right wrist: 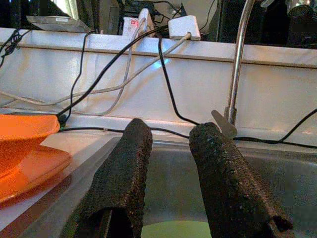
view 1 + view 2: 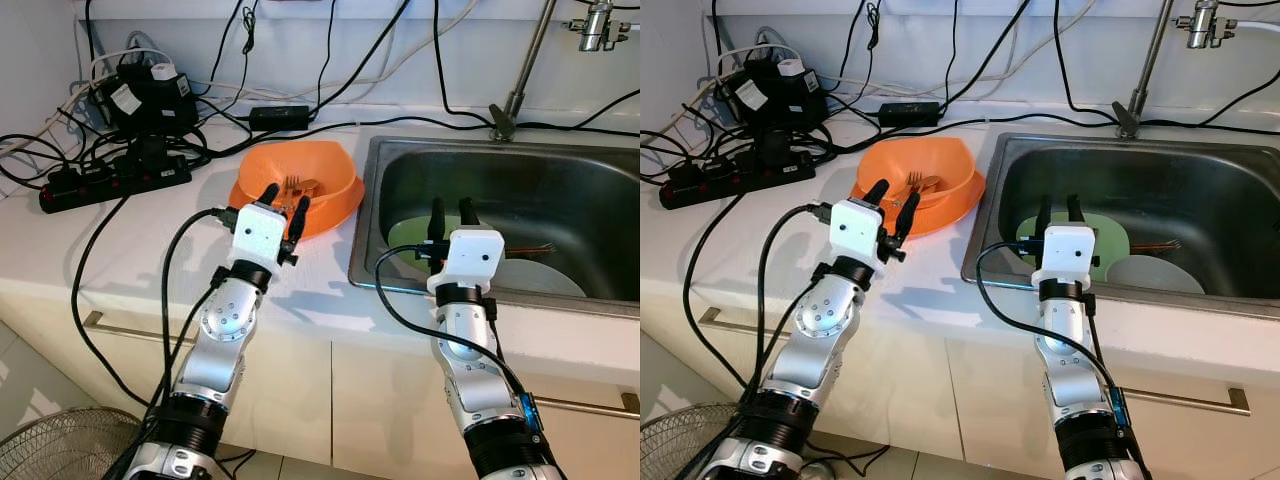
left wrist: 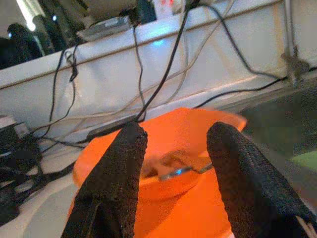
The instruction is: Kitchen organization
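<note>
I stand at a white countertop (image 2: 130, 250) with a steel sink (image 2: 590, 190) let into it at my two o'clock. A faucet (image 2: 530, 60) rises from the back rim of the sink at one o'clock. Against the white wall at my ten o'clock lies a black power strip (image 2: 115, 178) with adapters stacked behind it, and black cables (image 2: 330, 60) trail from there along the wall and over the counter. Below the counter edge run white cabinet fronts with a metal handle (image 2: 95, 320), and a fan grille (image 2: 60, 445) shows on the floor at my seven o'clock.

An orange bowl (image 2: 335, 165) sits on an orange plate (image 2: 340, 210) at twelve o'clock, just beside the sink's rim, with a fork and a spoon (image 2: 293, 185) lying inside it. In the sink basin a green plate (image 2: 405, 235) lies partly under a white plate (image 2: 545, 275), and a fork rests near them.

My left gripper (image 2: 284, 205) is stretched forward over the counter, its fingers spread apart and empty, tips at the near edge of the orange plate. My right gripper (image 2: 452, 217) reaches over the sink's front rim, fingers parted and holding nothing, above the green plate.
</note>
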{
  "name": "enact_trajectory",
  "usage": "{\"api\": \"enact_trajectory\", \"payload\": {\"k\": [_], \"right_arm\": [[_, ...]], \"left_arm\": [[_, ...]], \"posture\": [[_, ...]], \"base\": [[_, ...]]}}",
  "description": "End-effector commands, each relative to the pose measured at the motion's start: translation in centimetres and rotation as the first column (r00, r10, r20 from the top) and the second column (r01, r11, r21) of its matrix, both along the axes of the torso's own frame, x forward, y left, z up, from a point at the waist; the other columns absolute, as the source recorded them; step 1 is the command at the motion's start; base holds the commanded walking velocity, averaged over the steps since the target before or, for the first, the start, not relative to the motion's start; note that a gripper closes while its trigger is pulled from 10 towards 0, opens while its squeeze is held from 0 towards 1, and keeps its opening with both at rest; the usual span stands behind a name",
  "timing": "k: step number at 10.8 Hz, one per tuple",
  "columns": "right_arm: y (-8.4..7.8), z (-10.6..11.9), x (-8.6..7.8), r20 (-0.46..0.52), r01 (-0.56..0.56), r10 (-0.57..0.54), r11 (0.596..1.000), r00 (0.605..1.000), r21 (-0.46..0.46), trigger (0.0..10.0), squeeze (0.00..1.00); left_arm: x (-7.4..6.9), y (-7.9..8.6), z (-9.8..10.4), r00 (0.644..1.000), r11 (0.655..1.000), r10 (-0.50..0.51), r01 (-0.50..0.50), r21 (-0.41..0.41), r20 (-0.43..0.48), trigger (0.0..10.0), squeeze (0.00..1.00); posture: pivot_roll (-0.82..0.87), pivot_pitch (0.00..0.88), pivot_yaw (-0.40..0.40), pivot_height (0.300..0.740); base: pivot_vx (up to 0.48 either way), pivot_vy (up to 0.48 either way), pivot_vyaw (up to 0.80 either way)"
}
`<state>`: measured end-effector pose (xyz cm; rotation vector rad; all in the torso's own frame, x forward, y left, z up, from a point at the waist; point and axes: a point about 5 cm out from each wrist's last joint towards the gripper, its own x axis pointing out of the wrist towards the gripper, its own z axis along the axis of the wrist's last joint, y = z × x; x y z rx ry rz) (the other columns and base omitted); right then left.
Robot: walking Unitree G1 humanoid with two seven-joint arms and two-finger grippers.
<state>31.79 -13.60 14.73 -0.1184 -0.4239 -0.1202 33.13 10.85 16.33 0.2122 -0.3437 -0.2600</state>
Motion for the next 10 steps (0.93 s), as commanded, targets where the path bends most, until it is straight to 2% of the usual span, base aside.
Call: {"api": "enact_trajectory", "payload": {"k": [1, 4, 10], "right_arm": [[0.1, -0.1, 0.2, -0.012, 0.000, 0.000, 1.000, 1.000, -0.001, 10.0, 0.00], [0.1, 0.0, 0.2, -0.010, -0.001, 0.001, 1.000, 1.000, -0.001, 10.0, 0.00], [0.2, 0.2, 0.3, 0.001, 0.000, 0.000, 1.000, 1.000, 0.002, 10.0, 0.00]], "left_arm": [[0.3, 0.8, -0.3, 0.999, 0.999, 0.045, -0.044, 0.022, -0.027, 10.0, 0.00], [0.5, 1.6, -0.6, 0.994, 0.995, 0.095, -0.093, 0.039, -0.047, 10.0, 0.00], [0.0, 2.8, 1.2, 0.977, 0.978, 0.208, -0.207, -0.027, 0.044, 10.0, 0.00]], "posture": [[0.04, 0.000, 0.079, 0.740], [0.04, 0.000, 0.078, 0.740], [0.05, 0.000, 0.076, 0.740]], "base": [[0.000, 0.000, 0.00], [0.000, 0.000, 0.00], [0.000, 0.000, 0.00]]}}
